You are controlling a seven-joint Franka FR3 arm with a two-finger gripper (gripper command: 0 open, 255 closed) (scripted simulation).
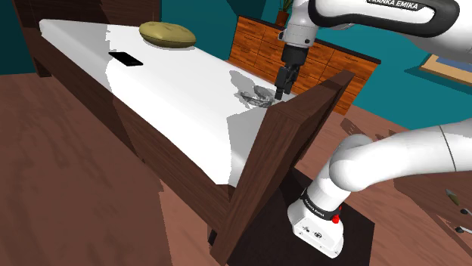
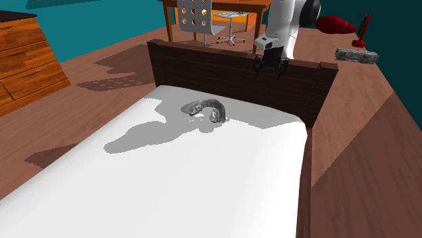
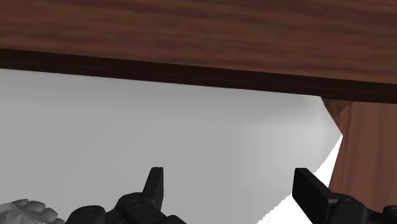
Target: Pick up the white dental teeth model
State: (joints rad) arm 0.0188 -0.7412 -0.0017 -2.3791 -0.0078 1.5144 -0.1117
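The dental teeth model point(image 1: 256, 96) is a pale grey horseshoe shape lying on the white bed, close to the dark wooden footboard point(image 1: 291, 143). In the second exterior view the teeth model point(image 2: 205, 109) sits in the arm's shadow. My black gripper point(image 1: 280, 94) hangs well above the bed, beside the model and nearer the footboard. From across the bed the gripper point(image 2: 270, 66) shows against the footboard's top edge. In the wrist view the gripper point(image 3: 232, 184) is open, its fingers apart over bare white sheet, and the teeth model point(image 3: 22, 210) lies off to one side of them.
An olive cushion point(image 1: 167, 33) and a flat black object point(image 1: 125, 58) lie at the bed's far end. A wooden dresser point(image 1: 265, 45) stands behind the bed. A perforated chair point(image 2: 196, 17) and a red object point(image 2: 336, 26) sit beyond the footboard point(image 2: 237, 74).
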